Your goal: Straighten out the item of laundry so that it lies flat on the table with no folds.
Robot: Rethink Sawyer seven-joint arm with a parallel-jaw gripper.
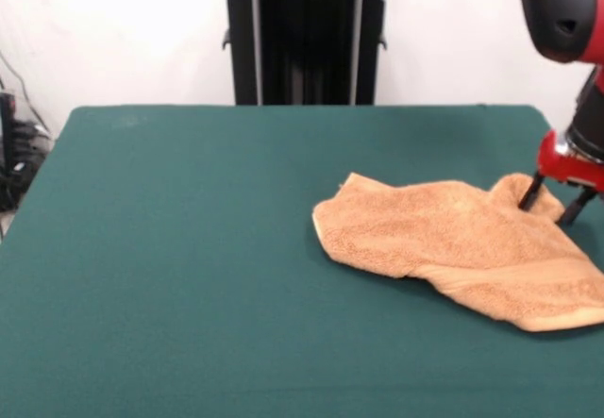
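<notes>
In the front view, the towel (462, 248) lies on the green table (189, 267), toward the right side of the cloth-covered surface and about midway between its far and near edges. It is not flat. Its outline is uneven: a rounded lobe bulges at the left end, a small flap juts up at the upper left, and another hump of cloth rises at the upper right. A smoother woven band runs along the lower right part, where the towel reaches almost to the picture's right edge. A soft crease crosses the middle, so part of the cloth seems doubled over on itself.

The arm comes down from the upper right corner, just above the towel's right end. A large black and red link fills that corner, and below it a narrower dark section leads down to a red wrist block. The gripper (552, 205) hangs from that block, pointing downward and leaning slightly to the left. Its two thin black fingers (531, 192) are spread apart, one touching or just over the raised hump at the towel's upper right, the other at the cloth's edge just to its right. Nothing is clamped between them.

The black pedestal (307, 36) stands well behind the towel, beyond the table's far edge.
</notes>
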